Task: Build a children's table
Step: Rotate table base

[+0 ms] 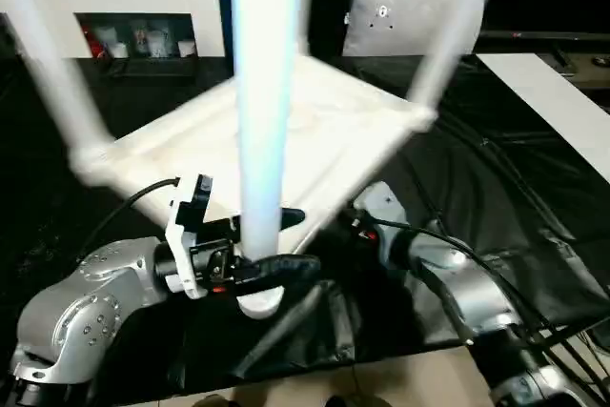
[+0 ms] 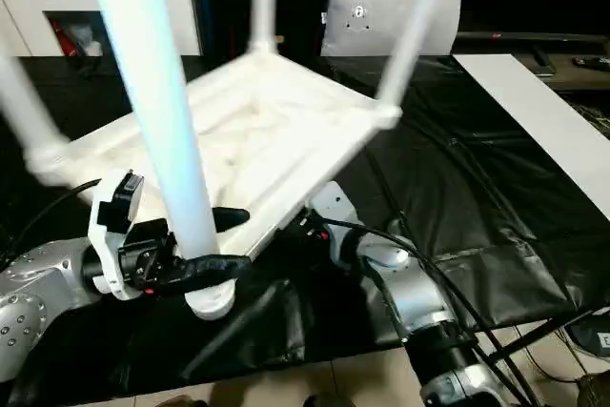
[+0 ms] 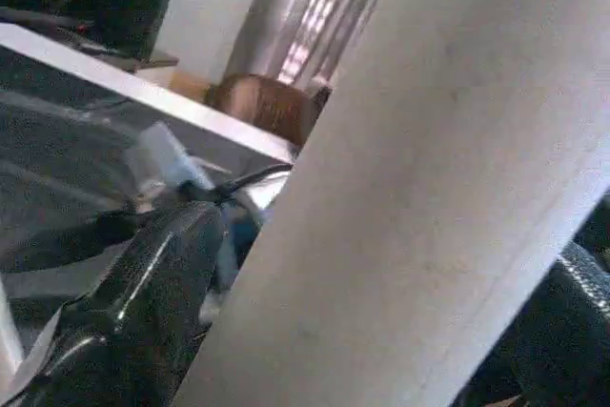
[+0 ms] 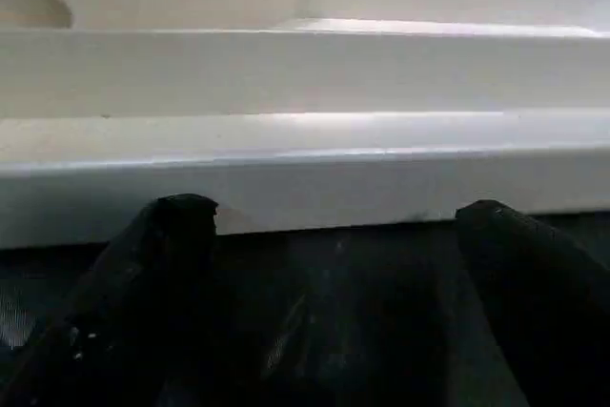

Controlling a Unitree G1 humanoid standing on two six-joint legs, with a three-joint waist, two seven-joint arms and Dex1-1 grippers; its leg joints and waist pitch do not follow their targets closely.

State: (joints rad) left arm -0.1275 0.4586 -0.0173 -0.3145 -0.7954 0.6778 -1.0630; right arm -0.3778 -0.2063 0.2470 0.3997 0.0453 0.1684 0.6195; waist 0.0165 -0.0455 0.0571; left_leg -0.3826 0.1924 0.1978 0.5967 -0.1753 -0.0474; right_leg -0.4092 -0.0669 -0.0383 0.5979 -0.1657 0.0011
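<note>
Left gripper (image 2: 205, 240), jaws wide round the near leg (image 2: 162, 131) just above its socket, prob. gripping it; leg stands upright on upturned table (image 2: 286, 131); right gripper (image 4: 334, 274) open, empty, at table's edge.

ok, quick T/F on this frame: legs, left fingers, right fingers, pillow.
1. The table is upside down with its legs pointing up. True.
2. The left gripper has its fingers either side of the near leg, low down by its socket. True.
3. The right gripper holds a loose leg. False: its fingers stand open at the tabletop's edge, nothing between them.
4. The grey pillow lies on the tabletop. False: it stands behind the table.
</note>
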